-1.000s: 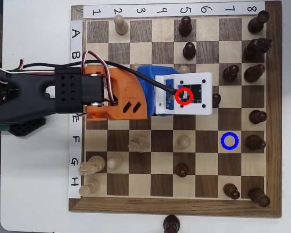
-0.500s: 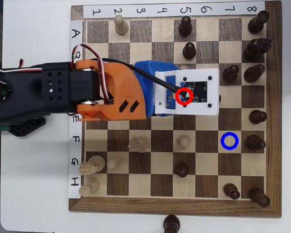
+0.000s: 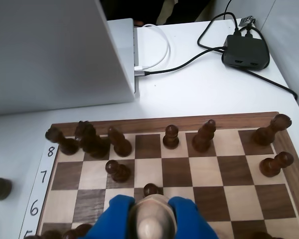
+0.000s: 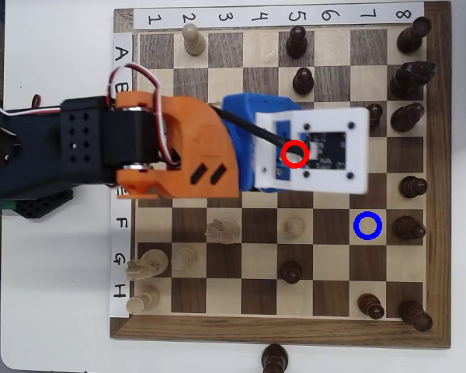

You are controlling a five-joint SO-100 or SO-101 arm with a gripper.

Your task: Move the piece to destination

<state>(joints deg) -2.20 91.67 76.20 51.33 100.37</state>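
In the wrist view the piece [image 3: 150,221], light wood with a rounded head, sits between my two blue fingers [image 3: 114,214] at the bottom middle. My gripper [image 3: 150,211] is shut on it. A dark pawn [image 3: 150,189] stands just beyond it. In the overhead view the gripper and the piece are hidden under the white camera mount [image 4: 318,151], which lies over rows C to E with a red ring [image 4: 293,153] drawn on it. The destination, a blue ring [image 4: 367,225], marks a light square in row F, column 7, below and right of the mount.
Dark pieces line column 8 [image 4: 408,116] and dot the board [image 4: 302,79]. Light pieces stand near row F [image 4: 294,225] and at the lower left [image 4: 146,264]. A dark pawn [image 4: 409,228] stands right beside the blue ring. In the wrist view an open laptop [image 3: 55,50] and a black hub [image 3: 245,50] lie beyond the board.
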